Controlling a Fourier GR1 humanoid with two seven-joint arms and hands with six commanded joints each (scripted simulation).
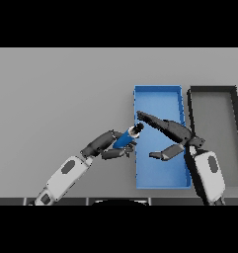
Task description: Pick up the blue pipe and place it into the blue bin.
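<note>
Left hand [112,144] is curled round the pipe [126,138], holding it tilted with its dark end at the left rim of the blue bin [158,89], apparently so it can go over the wall. Right hand [170,140], fingers spread and holding nothing, hovers over the bin's interior, fingertips near the pipe end, possibly to receive it. A dark bin [212,89] sits just right of the blue one.

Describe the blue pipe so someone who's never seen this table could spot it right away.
Find the blue bin right of the table's middle, beside a black bin. At its left edge, the left hand grips the blue pipe. It is a short blue cylinder with a dark, white-ringed end pointing toward the right hand.
</note>
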